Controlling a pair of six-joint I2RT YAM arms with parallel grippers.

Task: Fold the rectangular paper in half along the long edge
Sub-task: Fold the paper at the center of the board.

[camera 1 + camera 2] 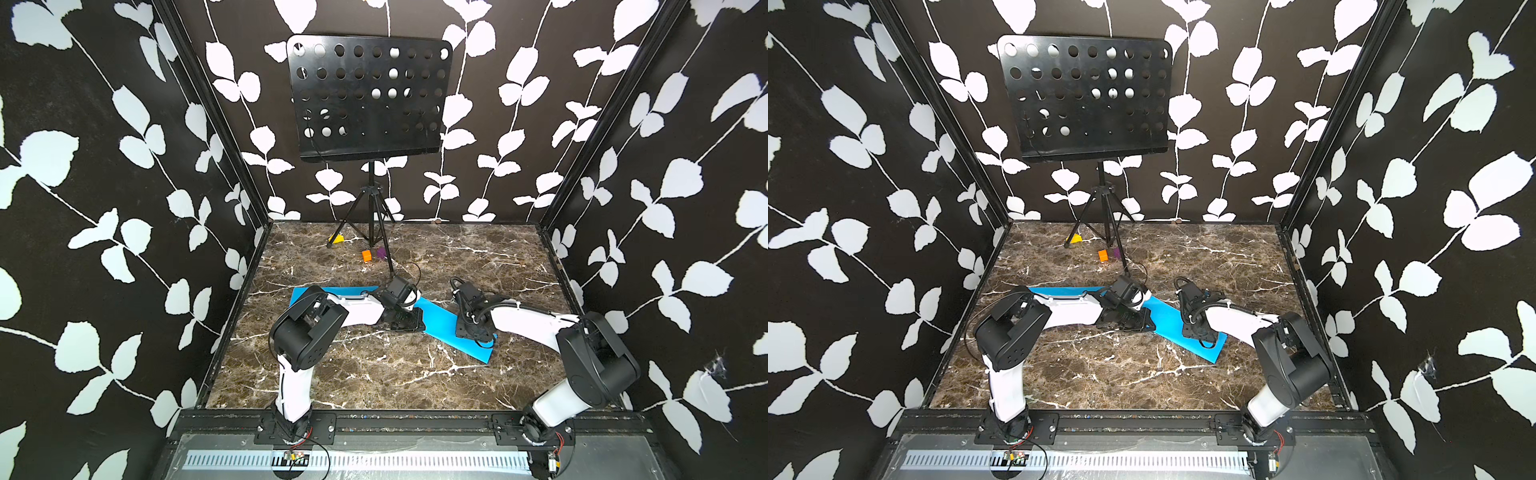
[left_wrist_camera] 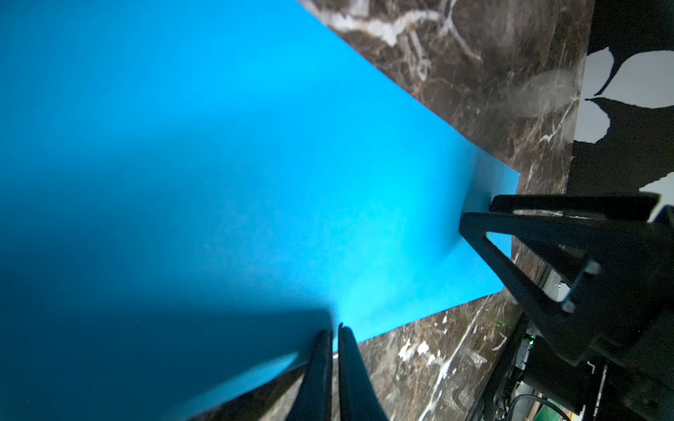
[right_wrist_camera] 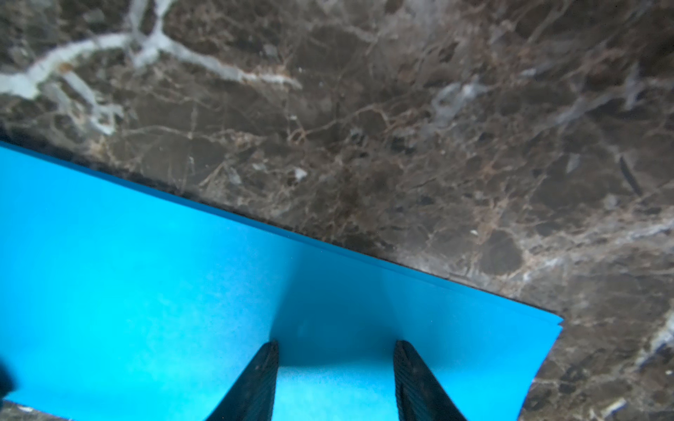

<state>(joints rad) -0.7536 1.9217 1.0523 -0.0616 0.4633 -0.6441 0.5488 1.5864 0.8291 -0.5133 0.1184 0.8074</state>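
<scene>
The blue paper (image 1: 440,322) lies on the marble table (image 1: 374,374) in front of the music stand (image 1: 368,99), one end nearer the stand than the other. The left gripper (image 2: 335,333) sits at the sheet's long edge away from the stand, jaws closed to a sliver; whether they pinch the edge is unclear. The right gripper (image 3: 335,350) stands on the end farthest from the stand — jaws apart, holding nothing.
</scene>
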